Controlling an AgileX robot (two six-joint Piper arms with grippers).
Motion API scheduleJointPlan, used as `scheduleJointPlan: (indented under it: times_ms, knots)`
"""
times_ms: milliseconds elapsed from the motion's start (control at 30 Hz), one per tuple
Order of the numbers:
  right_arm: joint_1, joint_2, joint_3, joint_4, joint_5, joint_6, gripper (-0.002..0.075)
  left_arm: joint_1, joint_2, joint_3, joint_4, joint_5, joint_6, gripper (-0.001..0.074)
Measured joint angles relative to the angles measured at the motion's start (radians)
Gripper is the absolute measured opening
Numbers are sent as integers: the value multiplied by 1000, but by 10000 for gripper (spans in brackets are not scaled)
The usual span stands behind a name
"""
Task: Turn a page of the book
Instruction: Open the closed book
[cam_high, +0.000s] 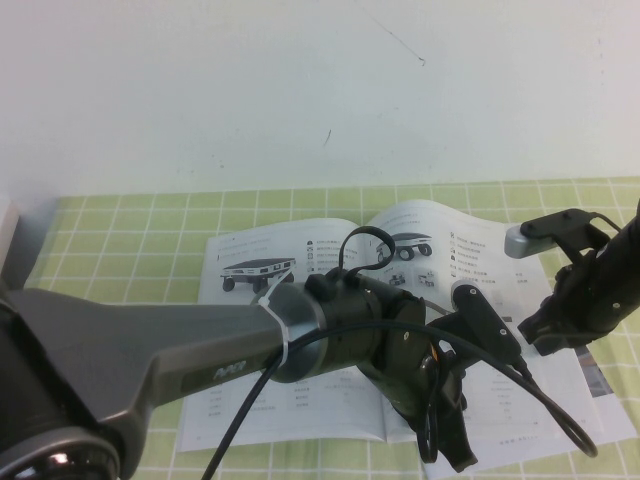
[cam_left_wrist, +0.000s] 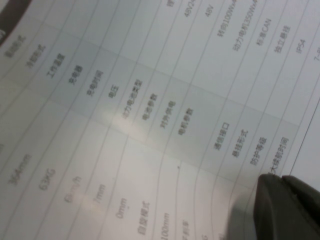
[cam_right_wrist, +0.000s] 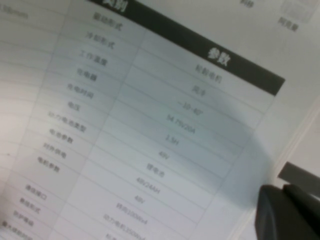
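The book (cam_high: 250, 250) lies open on the green checked cloth, a low flat vehicle printed on its left leaf. The page (cam_high: 480, 260) is the right leaf, with a four-wheeled cart picture; it bulges up near the spine. My left gripper (cam_high: 450, 450) points down at the lower part of this page. In the left wrist view its shut tips (cam_left_wrist: 277, 180) rest on the printed table (cam_left_wrist: 150, 110). My right gripper (cam_high: 535, 335) is at the page's outer edge. In the right wrist view its tips (cam_right_wrist: 280, 190) are together at that edge, beside the table (cam_right_wrist: 165, 125).
The green checked tablecloth (cam_high: 130, 230) covers the table up to a white wall. A white object (cam_high: 5, 225) stands at the far left edge. My left arm (cam_high: 180, 350) and its black cable (cam_high: 560, 420) cross over the book's lower half.
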Motion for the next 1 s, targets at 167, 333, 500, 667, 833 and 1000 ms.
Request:
scheduleJointPlan:
  times_ms: [167,333,500,667,833,1000]
  knots:
    - [0,0,0,-3,-2,5,-2,0,0,0,0,0,0,-4]
    - [0,0,0,-5,-2,7,-2,0,0,0,0,0,0,-4]
    - [0,0,0,-7,-2,7,-2,0,0,0,0,0,0,-4]
    - [0,0,0,-7,-3,7,-2,0,0,0,0,0,0,-4]
    - [0,0,0,-3,-23,7,-2,0,0,0,0,0,0,-4]
    - [0,9,0,2,-29,7,-2,0,0,0,0,0,0,-4]
